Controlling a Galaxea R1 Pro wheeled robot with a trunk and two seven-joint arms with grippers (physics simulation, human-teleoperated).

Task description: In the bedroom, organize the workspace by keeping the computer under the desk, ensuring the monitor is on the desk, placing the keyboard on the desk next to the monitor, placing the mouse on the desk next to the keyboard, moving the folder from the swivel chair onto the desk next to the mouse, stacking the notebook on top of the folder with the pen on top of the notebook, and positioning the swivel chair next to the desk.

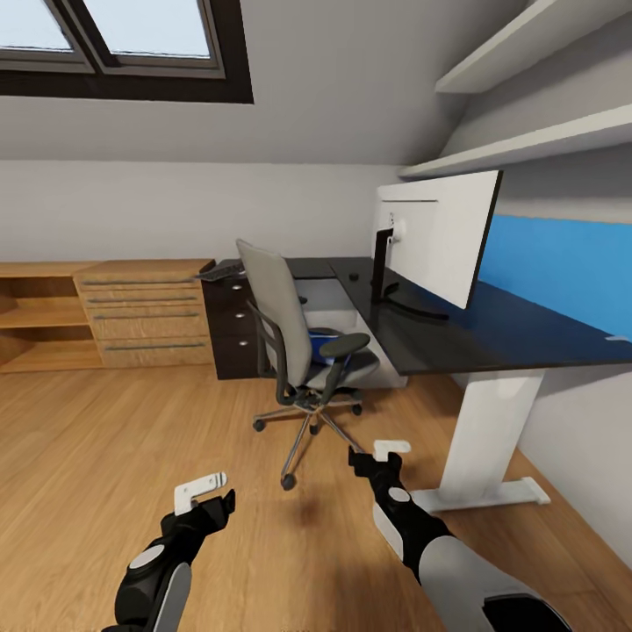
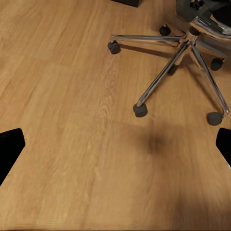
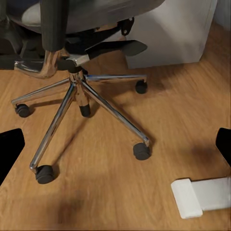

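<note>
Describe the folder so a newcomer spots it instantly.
Start at the dark L-shaped desk with the white monitor. In front stands the grey swivel chair; the folder is the blue item on its seat, the chair's one bright patch.

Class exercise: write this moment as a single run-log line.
phase: approaching swivel chair | folder: blue, on chair seat | monitor: on desk | left gripper: open, empty | right gripper: open, empty

My arms are black with grey patches. Each tool, left tool and right tool, has black tips.
</note>
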